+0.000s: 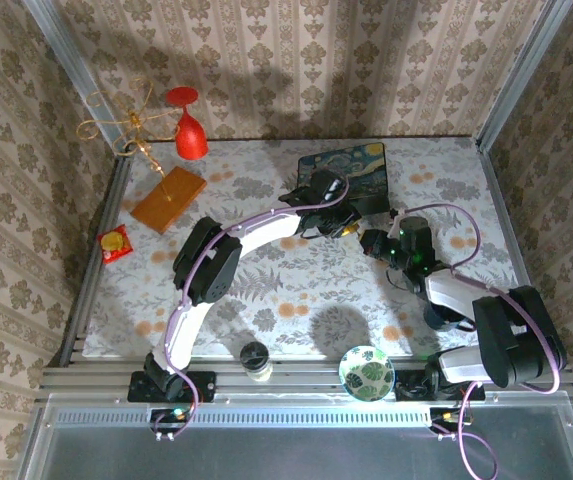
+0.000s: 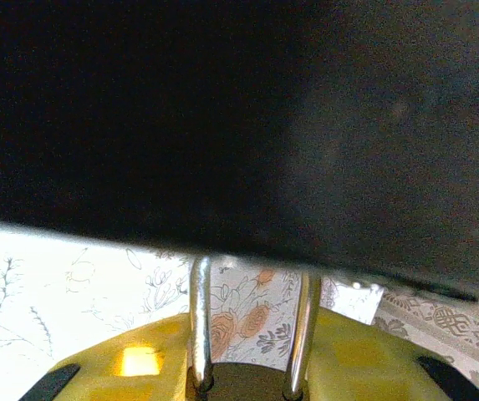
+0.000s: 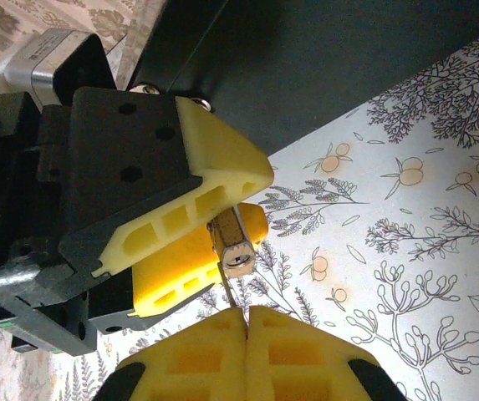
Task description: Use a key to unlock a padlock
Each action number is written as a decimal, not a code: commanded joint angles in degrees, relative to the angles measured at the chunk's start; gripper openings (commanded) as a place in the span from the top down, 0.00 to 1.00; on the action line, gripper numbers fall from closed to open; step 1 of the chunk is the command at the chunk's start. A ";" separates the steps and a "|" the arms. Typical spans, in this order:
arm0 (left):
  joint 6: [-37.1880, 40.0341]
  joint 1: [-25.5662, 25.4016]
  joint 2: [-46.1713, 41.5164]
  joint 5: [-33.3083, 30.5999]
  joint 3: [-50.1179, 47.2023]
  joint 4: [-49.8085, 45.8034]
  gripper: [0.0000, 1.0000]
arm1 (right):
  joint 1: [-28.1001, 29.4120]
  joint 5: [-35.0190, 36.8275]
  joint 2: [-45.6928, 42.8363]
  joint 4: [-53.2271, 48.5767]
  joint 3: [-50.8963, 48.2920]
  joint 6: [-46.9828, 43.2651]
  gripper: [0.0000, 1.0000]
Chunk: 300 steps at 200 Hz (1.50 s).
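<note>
The left tool (image 3: 249,207) is gripping the tiny brass-coloured padlock with a thin silvery shackle (image 3: 234,241) between its 2 pale yellow fingers (image 3: 222,163). It is holding the padlock above the floral-patterned worktop (image 3: 406,251), left of centre in the right wrist view, with the round keyway face turning toward the lower edge of the frame. The right tool (image 3: 247,332) is clenching its 2 yellow fingers tight together at the bottom centre of that view, pinching the tiny slim silvery key (image 3: 228,290). The key's thin blade is reaching up to the keyway face, though I cannot tell whether it is sitting inside. In the left wrist view the shackle's 2 legs are rising from the padlock body at the bottom centre, between the yellow fingers. In the top view the 2 tools are meeting tip to tip right of centre, just below the dark blue starry-night box (image 1: 344,168). A red goblet (image 1: 188,128), a gold wire ornament (image 1: 116,125) and a flat wooden block (image 1: 169,198) are standing in the upper left, and a green patterned bowl (image 1: 366,370) is sitting at the bottom edge.
</note>
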 commanded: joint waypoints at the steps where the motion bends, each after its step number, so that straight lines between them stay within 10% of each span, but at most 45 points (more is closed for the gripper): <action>1: -4.99 -0.61 1.32 5.13 1.12 -2.40 1.00 | -0.66 -2.10 0.84 -1.46 1.97 -2.09 1.00; 300: -6.85 -0.39 0.87 5.75 -0.88 1.37 1.00 | -3.66 -4.20 0.87 0.80 0.49 -2.99 1.00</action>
